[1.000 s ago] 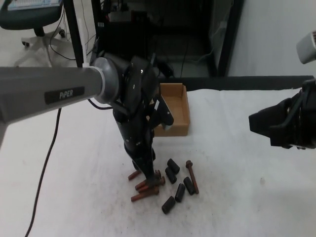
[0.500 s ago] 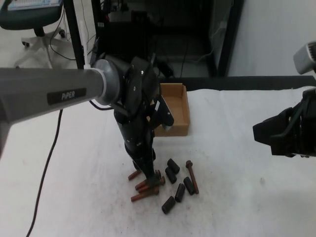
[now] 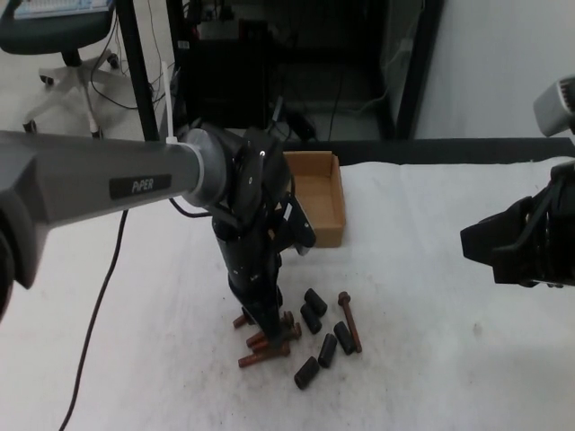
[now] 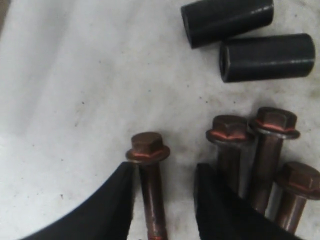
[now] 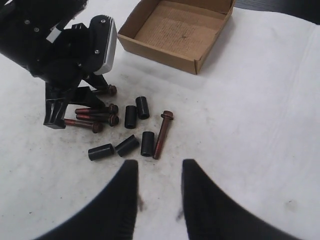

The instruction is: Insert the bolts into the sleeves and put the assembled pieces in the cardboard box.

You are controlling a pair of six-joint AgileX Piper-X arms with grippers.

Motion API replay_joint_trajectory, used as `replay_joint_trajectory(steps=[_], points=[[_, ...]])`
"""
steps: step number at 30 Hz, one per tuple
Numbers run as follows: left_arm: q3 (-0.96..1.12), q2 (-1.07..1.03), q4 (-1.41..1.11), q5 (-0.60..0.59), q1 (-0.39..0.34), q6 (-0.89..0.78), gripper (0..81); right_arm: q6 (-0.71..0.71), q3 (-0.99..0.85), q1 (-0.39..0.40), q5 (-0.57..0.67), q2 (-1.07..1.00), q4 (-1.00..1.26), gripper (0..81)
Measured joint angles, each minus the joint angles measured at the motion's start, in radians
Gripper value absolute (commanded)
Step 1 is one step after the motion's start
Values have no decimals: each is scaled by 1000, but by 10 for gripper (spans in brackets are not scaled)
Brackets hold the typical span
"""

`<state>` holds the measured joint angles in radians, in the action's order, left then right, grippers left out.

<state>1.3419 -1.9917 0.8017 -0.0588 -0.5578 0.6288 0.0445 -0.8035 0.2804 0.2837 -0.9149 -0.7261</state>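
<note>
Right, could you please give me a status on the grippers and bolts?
Left gripper open, straddling one bolt on the bench. Right gripper open, empty, set back. Sleeves loose, cardboard box unfilled. Three other bolts crowd one finger.

counter (image 3: pixel 449 377): white cover, grey smudges and dark specks on it; black cable (image 3: pixel 88 310) trails over the counter's left part toward its near edge; dark strip (image 3: pixel 449 148) runs along the counter's far edge; black rack (image 3: pixel 409 67) with upright posts stands behind the counter; office chair (image 3: pixel 54 36) on the floor beyond the counter's far-left corner; pale wall (image 3: pixel 494 63) beyond its far-right side
</note>
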Motion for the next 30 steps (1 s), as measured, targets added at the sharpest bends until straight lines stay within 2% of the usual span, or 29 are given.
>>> replay_joint_trajectory(steps=[4,10,13,14,15,23,28,30], points=[[0,-2,-39,0,0,0,354,0,0,0,0,0,1,288],[9,-17,-27,-3,0,0,281,0,0,0,0,0,1,288],[17,-24,-13,-11,0,0,138,0,0,0,0,0,1,288],[18,-26,-8,-14,0,0,39,0,0,0,0,0,1,288],[18,-27,-5,-17,0,0,1,0,0,0,0,0,1,288],[21,-26,7,-18,-1,-3,2,8,0,0,-32,0,1,204],[7,15,15,14,1,-116,2,8,0,0,-50,0,1,204],[-2,97,13,26,16,-175,2,8,0,0,-49,0,1,204]])
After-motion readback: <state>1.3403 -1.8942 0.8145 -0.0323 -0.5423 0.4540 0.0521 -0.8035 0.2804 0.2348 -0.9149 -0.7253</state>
